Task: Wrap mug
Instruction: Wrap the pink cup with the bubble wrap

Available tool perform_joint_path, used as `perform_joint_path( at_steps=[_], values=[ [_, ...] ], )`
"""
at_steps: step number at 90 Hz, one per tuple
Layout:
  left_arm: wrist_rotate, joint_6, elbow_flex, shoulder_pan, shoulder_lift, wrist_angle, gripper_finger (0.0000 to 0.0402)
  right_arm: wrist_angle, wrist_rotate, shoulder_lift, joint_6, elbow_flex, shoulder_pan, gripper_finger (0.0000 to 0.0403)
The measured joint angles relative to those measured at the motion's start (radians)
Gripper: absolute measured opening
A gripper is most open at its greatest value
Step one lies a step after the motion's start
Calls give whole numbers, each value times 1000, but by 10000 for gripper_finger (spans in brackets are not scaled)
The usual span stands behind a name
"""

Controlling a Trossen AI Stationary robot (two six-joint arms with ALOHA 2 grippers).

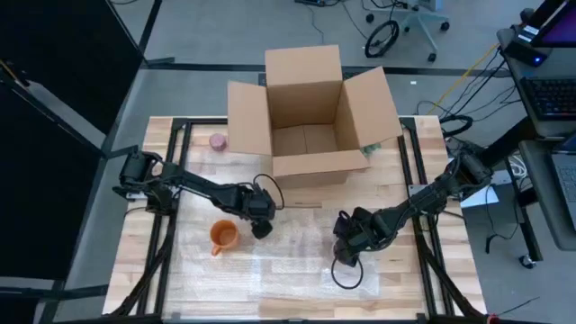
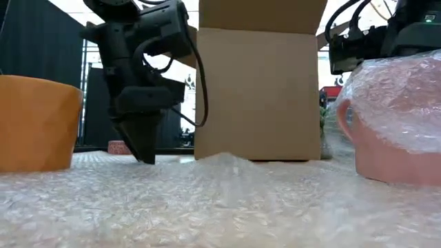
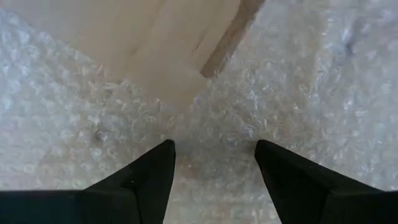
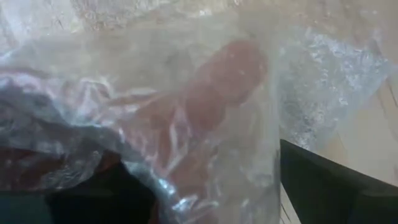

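Observation:
An orange mug (image 1: 223, 237) (image 2: 34, 124) stands on a bubble wrap sheet (image 1: 288, 270) (image 2: 220, 200) spread over the table's near half. My left gripper (image 1: 262, 229) (image 3: 214, 149) is open just right of that mug. It points down, with its tips low at the sheet (image 3: 280, 81). To the right, a pinkish mug (image 2: 393, 151) (image 4: 217, 87) covered in bubble wrap rests on the sheet. My right gripper (image 1: 345, 243) (image 4: 199, 168) is shut on it. My left gripper's tips (image 2: 145, 157) reach the sheet's surface; I cannot tell whether they touch it. My right gripper has the wrapped pinkish mug between its two fingers, one finger (image 4: 323, 186) on each side. The wrap (image 4: 186, 143) covers the mug and hides where the fingers meet it. The mug's bottom (image 2: 393, 176) is on the sheet.
An open cardboard box (image 1: 310, 117) (image 2: 258, 89) stands at the table's far middle, its flaps up. A small pink thing (image 1: 218, 141) lies left of the box. Black frame rails (image 1: 166, 207) run along both sides of the table.

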Motion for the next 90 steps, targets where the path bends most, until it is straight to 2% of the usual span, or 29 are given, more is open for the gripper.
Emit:
perform_joint_path(
  at_steps=[24,56,67,90],
  values=[
    [17,30,23,-23,-9,31,207,0,0,0,0,0,0,286],
    [22,77,28,-30,-9,21,76,0,0,0,0,0,0,286],
    [106,139,51,-30,-35,1,55,0,0,0,0,0,0,286],
    [266,314,118,-43,-103,-27,52,0,0,0,0,0,0,286]
  ],
)
